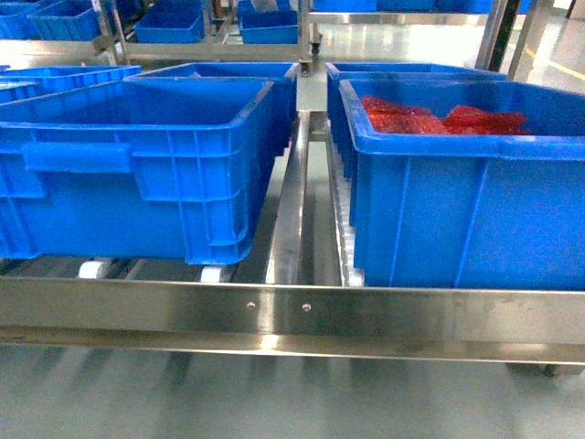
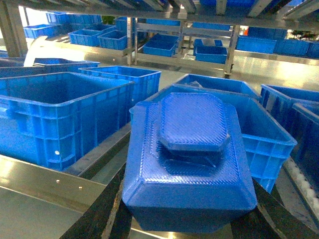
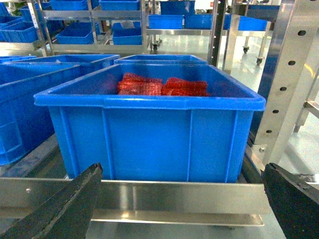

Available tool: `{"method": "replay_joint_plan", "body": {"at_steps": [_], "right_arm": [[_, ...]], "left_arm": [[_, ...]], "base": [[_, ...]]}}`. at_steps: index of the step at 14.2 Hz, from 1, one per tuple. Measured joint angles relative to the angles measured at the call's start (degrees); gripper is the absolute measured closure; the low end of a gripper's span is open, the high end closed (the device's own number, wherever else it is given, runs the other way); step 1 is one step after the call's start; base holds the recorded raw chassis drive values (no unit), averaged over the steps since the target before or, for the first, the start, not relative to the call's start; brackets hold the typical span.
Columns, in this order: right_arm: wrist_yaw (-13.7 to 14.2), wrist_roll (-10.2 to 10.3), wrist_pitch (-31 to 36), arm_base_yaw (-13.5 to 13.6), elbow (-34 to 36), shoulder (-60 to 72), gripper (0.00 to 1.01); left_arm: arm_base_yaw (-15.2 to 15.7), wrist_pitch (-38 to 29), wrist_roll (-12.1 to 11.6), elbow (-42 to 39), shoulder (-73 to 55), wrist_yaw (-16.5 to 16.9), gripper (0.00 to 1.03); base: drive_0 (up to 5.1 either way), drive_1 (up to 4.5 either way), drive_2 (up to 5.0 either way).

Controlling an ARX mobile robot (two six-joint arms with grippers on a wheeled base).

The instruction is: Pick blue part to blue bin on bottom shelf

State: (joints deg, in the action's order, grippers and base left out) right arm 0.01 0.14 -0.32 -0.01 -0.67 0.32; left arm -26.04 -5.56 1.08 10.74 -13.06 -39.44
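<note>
Left wrist view, lower centre: the left gripper is clamped on the blue part, a ridged blue moulded piece with a raised octagonal top, its dark fingers showing at either side beneath it. The part hangs in front of the blue bins on the bottom shelf.

Right wrist view: the right gripper is spread wide and empty, fingers in the lower corners, facing a bin holding red parts.

Head view: neither gripper appears; the left bin sits left of centre.

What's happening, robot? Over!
Left gripper shut on faceted blue plastic part. Right gripper open, empty. Red parts fill the blue bin ahead.
</note>
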Motion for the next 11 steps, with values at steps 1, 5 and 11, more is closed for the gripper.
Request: {"method": "replay_joint_plan", "body": {"at_steps": [1, 5, 11], "right_arm": [[0.0, 0.0, 0.1, 0.0, 0.0, 0.0, 0.03], [-0.1, 0.0, 0.0, 0.0, 0.0, 0.0, 0.03], [0.0, 0.0, 0.0, 0.0, 0.0, 0.0, 0.03]], "left_arm": [[0.0, 0.0, 0.0, 0.0, 0.0, 0.0, 0.6], [0.0, 0.0, 0.0, 0.0, 0.0, 0.0, 0.6], [0.0, 0.0, 0.0, 0.0, 0.0, 0.0, 0.6]], "base": [[0.0, 4.08, -4.2], [0.0, 4.17, -4.1], [0.1, 4.21, -4.0]]}}
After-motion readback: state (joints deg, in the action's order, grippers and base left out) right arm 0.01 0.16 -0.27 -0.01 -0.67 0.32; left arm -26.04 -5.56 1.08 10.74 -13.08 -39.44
